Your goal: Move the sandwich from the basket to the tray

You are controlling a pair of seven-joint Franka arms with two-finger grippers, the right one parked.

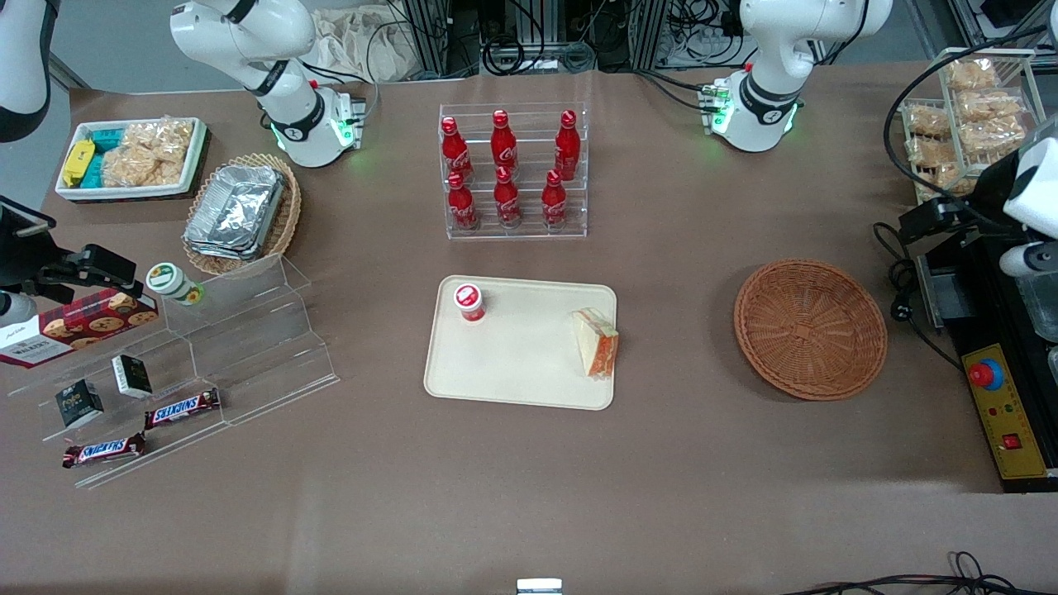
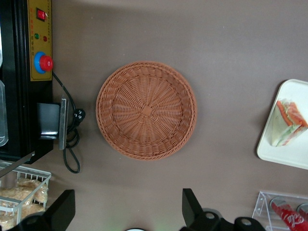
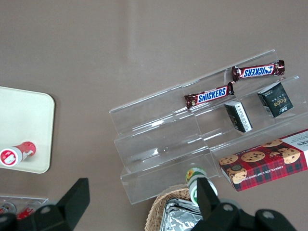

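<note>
Sandwich (image 1: 596, 340) already on tray (image 1: 512, 372), at tray edge nearest basket (image 1: 810, 328), beside small red-capped bottle (image 1: 469, 302) standing on same tray. Basket empty. My hand (image 2: 127, 211) high above tabletop (image 1: 579, 479), over basket's rim region, well apart from tray; sandwich lies off sideways from hand, past basket. Fingers (image 2: 191, 208) spread wide, holding nothing, touching nothing. Judgement: placement done, nothing left to carry.

One sandwich (image 1: 596, 341), one tray (image 1: 521, 364) and one round basket (image 1: 810, 328) are counted. Six red bottles (image 1: 506, 169) are held in one clear rack. Two Snickers bars (image 1: 182, 408), two small dark boxes (image 1: 132, 376) and one biscuit box (image 1: 78, 325) are counted. Two tools are seen, fingers spread.
</note>
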